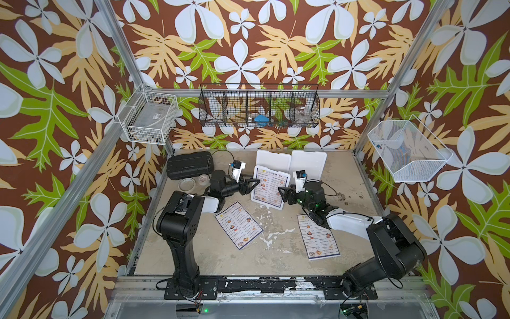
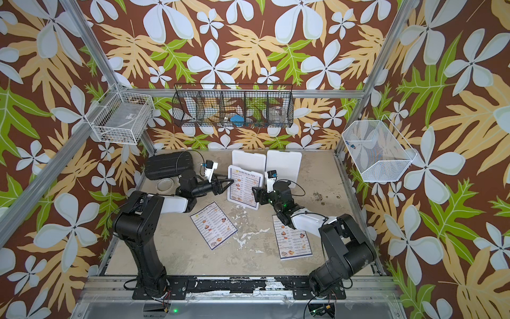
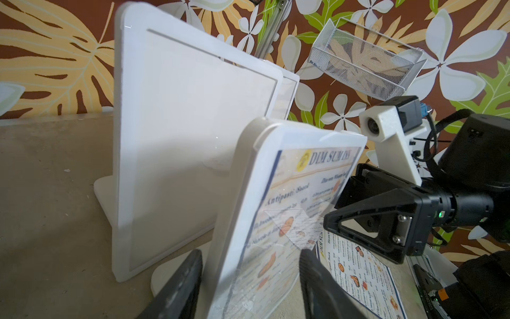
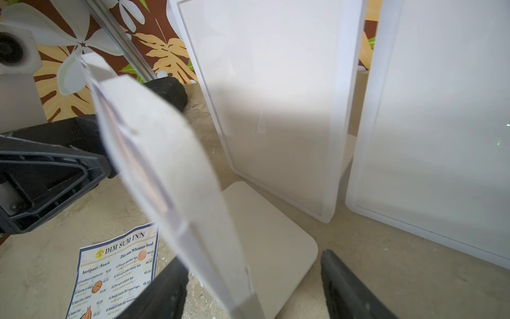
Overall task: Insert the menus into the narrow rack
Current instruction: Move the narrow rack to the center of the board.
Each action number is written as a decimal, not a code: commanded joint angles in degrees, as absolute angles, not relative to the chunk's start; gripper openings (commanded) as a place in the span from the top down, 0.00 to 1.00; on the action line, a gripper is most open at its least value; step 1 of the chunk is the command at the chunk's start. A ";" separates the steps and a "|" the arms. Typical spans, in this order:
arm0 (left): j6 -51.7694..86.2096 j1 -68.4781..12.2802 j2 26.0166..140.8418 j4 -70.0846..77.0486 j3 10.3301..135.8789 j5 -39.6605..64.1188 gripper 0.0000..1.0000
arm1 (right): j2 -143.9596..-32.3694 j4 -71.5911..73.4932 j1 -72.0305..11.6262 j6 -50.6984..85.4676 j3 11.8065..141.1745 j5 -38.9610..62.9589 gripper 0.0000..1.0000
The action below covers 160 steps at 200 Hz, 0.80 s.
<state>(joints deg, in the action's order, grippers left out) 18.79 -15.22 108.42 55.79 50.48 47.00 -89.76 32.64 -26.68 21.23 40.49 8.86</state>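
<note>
Okay, landmark: loaded menu stand [image 3: 242,176], leaning over, not upright
inserted menu: the inserted menu [image 1: 270,187] is already in that stand, print facing the robot's side
loose menus: flat on the table [image 1: 276,248], on the robot's side of the stand. The left menu [image 1: 238,225] is off its left edge, the right menu [image 1: 317,237] off its right, partly hidden by the right arm [image 1: 347,223]
empty stands: two empty stands [image 1: 273,160] [image 1: 309,163], just behind it
left gripper: the left gripper [image 1: 254,185] has fingers either side of the stand's left edge, super close. Can't tell if it's pinching
right gripper: the right gripper [image 1: 282,195] has its jaws apart around the stand's right edge, with a clear gap
handling guess: the sheets look light, floppy and slick. I'd tease up a corner, then hold near the leading edge so it doesn't buckle at the slot
</note>
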 commanded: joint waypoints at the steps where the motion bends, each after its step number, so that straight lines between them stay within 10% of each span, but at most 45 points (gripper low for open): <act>1: 19.24 -15.28 108.09 58.09 49.97 49.00 0.44 | -91.65 34.65 -26.68 22.18 42.00 11.83 0.25; 160: 20.22 -13.96 95.15 65.90 32.24 42.63 0.48 | -102.32 30.43 -30.58 21.53 52.10 13.91 0.28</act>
<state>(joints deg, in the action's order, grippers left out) 19.20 -13.96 96.40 62.78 33.76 39.68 -100.92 32.34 -30.15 20.29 50.94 15.25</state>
